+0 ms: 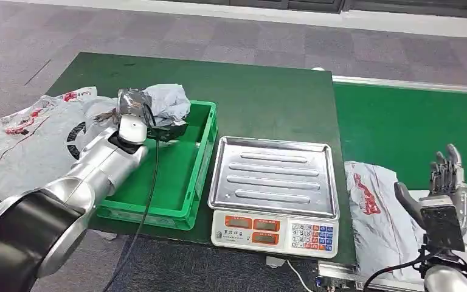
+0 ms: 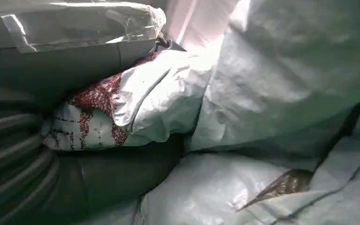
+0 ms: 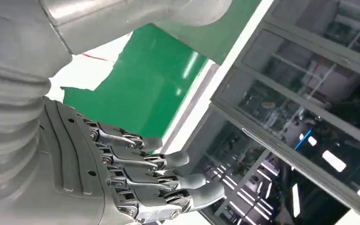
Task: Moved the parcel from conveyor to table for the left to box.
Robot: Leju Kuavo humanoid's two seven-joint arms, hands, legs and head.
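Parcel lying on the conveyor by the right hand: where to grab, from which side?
Judging by its flat, limp pose, the grey parcel is probably best pinched at its loose near edge, right hand coming down from above; that hand hangs open over it.

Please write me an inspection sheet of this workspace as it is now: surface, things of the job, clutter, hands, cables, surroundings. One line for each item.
Surface: dark green table; bright green conveyor on its right.
Job's things: grey parcel held over the far end of the green crate; another grey parcel with red print on the conveyor.
Clutter: weighing scale with an empty steel tray, beside the crate; flat grey bags at the table's left edge.
Hands: left hand grips the parcel; right hand raised above the conveyor, fingers apart, holding nothing.
Cables: black cable along the left arm; white cable under the scale.
Surroundings: grey carpet floor; glass partitions.
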